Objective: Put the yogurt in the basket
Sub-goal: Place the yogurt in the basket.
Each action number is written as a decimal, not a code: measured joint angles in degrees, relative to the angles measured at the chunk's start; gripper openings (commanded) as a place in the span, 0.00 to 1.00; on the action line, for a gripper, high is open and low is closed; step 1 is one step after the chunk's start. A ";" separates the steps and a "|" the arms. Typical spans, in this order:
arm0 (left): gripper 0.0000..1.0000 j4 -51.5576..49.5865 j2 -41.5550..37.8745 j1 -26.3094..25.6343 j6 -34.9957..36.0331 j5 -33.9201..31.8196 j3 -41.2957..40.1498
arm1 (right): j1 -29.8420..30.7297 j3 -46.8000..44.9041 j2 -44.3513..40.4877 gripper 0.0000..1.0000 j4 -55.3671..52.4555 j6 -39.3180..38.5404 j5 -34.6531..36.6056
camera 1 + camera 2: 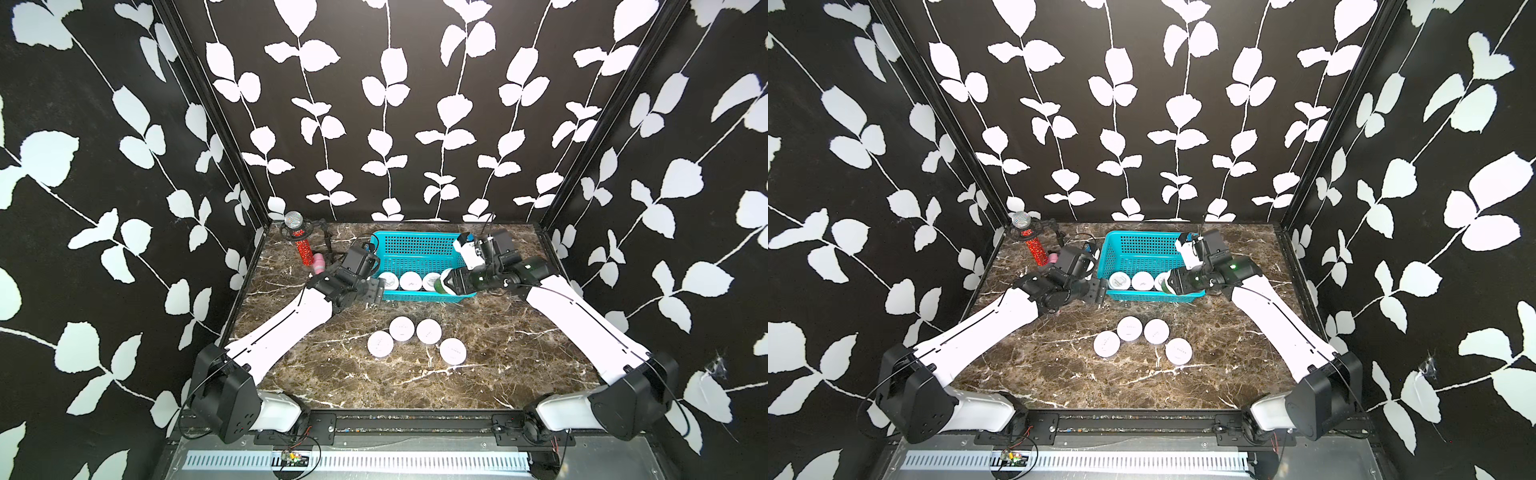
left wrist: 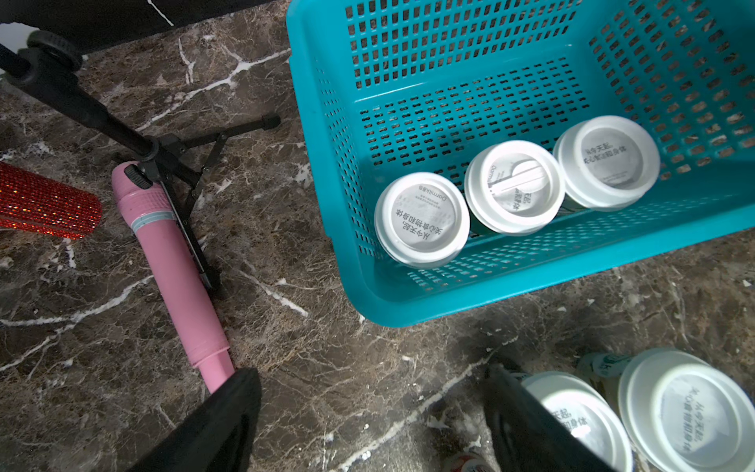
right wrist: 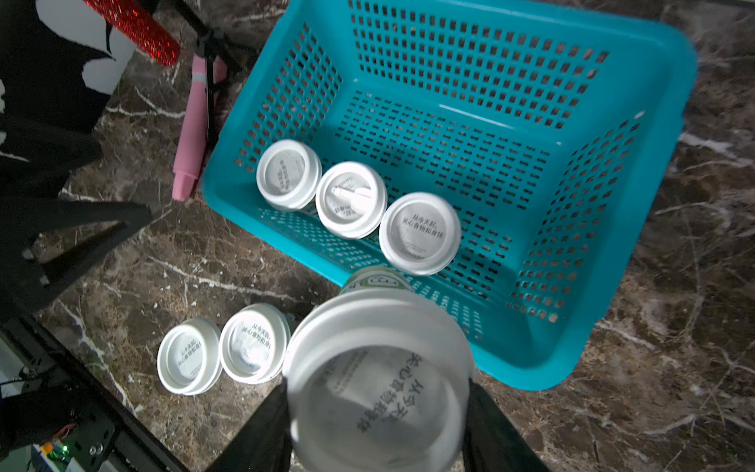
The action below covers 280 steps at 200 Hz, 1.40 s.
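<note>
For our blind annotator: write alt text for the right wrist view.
A small white-lidded yogurt cup, held between the right arm's black fingers, hangs at the rim of a turquoise perforated plastic basket. Three identical cups line its floor; two more stand on the brown marble table.

High frontal stereo overviews; close wrist views down onto basket [image 2: 304,102].

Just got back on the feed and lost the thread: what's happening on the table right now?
The right pincer grips one yogurt cup over the near right end of the turquoise basket. Three cups stand in a row along the basket's near wall. Four more cups wait on the table in front. The left pincer hangs open and empty by the basket's near left corner.
</note>
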 measured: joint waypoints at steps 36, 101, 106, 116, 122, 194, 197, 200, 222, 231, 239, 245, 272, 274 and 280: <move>0.86 0.00 0.04 0.00 0.00 0.02 0.00 | -1.90 2.01 1.92 0.51 1.84 1.22 2.91; 0.86 0.00 0.20 0.00 0.00 0.17 0.00 | -2.27 6.93 9.94 0.51 1.38 1.09 11.06; 0.86 0.00 0.20 0.00 0.00 0.17 0.00 | -2.27 7.43 10.54 0.51 1.14 0.92 11.52; 0.86 0.00 0.22 0.00 0.00 0.17 0.00 | -2.27 8.68 12.00 0.50 0.33 0.46 12.28; 0.86 0.02 0.22 0.00 -0.02 0.17 0.00 | -2.27 9.53 12.98 0.50 -0.07 0.20 12.83; 0.86 0.02 0.44 0.00 0.00 0.20 0.02 | -2.27 16.41 22.75 0.50 -5.77 -2.27 15.34; 0.86 0.00 0.44 0.02 0.00 0.20 0.02 | -2.27 16.63 22.99 0.50 -6.01 -2.32 15.43; 0.86 0.00 0.46 0.00 0.00 0.20 0.02 | -2.27 16.83 23.15 0.50 -6.23 -2.34 15.50; 0.86 0.00 0.50 0.00 0.00 0.20 0.04 | -2.27 17.66 24.22 0.50 -7.50 -2.75 15.89; 0.85 0.00 0.52 0.00 0.00 0.20 0.07 | -2.27 17.84 24.59 0.50 -7.96 -3.02 15.93; 0.86 0.00 0.52 0.00 0.00 0.20 0.07 | -2.27 17.97 24.92 0.50 -8.33 -3.17 15.93; 0.86 0.02 0.52 0.00 0.00 0.20 0.07 | -2.27 18.05 25.22 0.50 -8.50 -3.26 15.91; 0.86 0.00 0.52 0.00 0.00 0.20 0.11 | -2.29 18.38 26.38 0.50 -9.18 -3.48 15.69; 0.86 0.00 0.52 0.00 0.00 0.20 0.11 | -2.27 18.38 26.47 0.50 -9.25 -3.48 15.69; 0.86 0.00 0.52 0.00 0.00 0.20 0.11 | -2.27 18.38 26.64 0.50 -9.44 -3.54 15.69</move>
